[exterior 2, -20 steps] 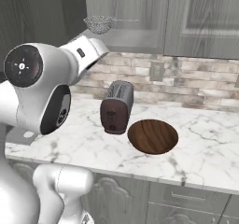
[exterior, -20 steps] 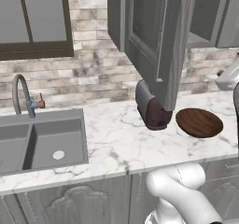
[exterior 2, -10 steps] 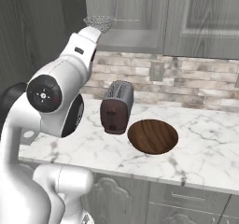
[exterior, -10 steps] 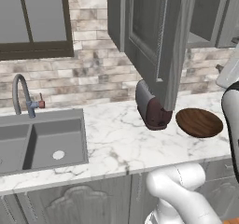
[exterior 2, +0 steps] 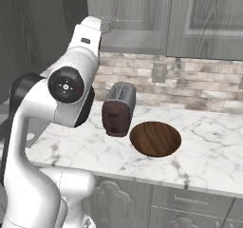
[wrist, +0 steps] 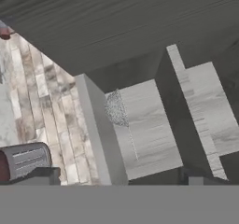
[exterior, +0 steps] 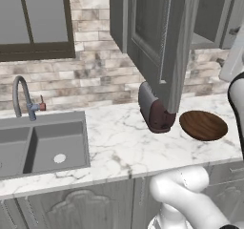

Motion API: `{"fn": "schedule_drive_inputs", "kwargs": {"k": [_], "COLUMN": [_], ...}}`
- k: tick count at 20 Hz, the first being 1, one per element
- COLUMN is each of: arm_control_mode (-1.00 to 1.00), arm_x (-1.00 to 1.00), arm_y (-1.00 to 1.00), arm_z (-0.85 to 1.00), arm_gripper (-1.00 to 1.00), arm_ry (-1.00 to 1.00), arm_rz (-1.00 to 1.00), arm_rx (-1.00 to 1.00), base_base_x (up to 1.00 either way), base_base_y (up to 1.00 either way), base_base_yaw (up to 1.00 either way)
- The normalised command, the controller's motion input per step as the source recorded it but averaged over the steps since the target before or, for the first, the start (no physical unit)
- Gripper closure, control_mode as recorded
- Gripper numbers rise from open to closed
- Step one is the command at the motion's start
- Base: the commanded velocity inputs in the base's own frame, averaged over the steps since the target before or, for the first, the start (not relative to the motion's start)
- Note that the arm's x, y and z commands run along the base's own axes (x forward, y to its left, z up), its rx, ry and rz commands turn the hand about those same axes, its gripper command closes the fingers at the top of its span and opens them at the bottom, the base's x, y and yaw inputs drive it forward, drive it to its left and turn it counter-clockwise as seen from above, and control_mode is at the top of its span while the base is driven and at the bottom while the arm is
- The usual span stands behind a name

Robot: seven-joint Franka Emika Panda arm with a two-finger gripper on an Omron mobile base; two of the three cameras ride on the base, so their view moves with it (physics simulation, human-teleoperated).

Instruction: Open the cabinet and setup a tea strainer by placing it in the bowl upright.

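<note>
Right base view: over the last second the arm has been swung upward, so that its wrist now stands just beside the tea strainer (exterior 2: 107, 24) on the shelf of the opened cabinet (exterior: 157, 37). This suggests the door step is done and the reach for the strainer is under way. In the hand view the claw (wrist: 119, 176) is spread wide and nothing is held between its tips. The strainer (wrist: 116, 108) is seen resting toward the back of the shelf, with a thin handle running away from the mesh cup along its long axis. The bowl (exterior 2: 155, 138) is left on the bench (exterior 2: 209, 146) beside the toaster (exterior 2: 118, 109).
</note>
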Motion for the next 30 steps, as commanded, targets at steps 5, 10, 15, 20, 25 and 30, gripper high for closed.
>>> {"fn": "schedule_drive_inputs", "kwargs": {"k": [5, 10, 15, 20, 25, 30], "arm_control_mode": [-1.0, -1.0, -1.0, -1.0, -1.0, -1.0], "arm_x": [0.48, 0.41, 0.28, 0.5, 0.5, 0.48], "arm_y": [-0.02, 0.0, -0.04, -0.07, 0.0, 0.0], "arm_z": [0.0, 0.0, 0.01, 0.0, 0.12, 0.09], "arm_gripper": [-1.0, -1.0, -1.0, -1.0, -1.0, -1.0], "arm_ry": [0.0, 0.0, -0.04, 0.01, 0.03, 0.03], "arm_rz": [0.1, 0.0, 0.0, 0.0, 0.0, 0.0], "arm_rx": [-0.07, -0.14, -0.13, -0.1, -0.08, -0.02], "base_base_x": [0.0, 0.0, 0.0, 0.0, 0.0, 0.0], "base_base_y": [0.0, 0.0, 0.0, 0.0, 0.0, 0.0], "base_base_yaw": [0.0, 0.0, 0.0, 0.0, 0.0, 0.0]}}
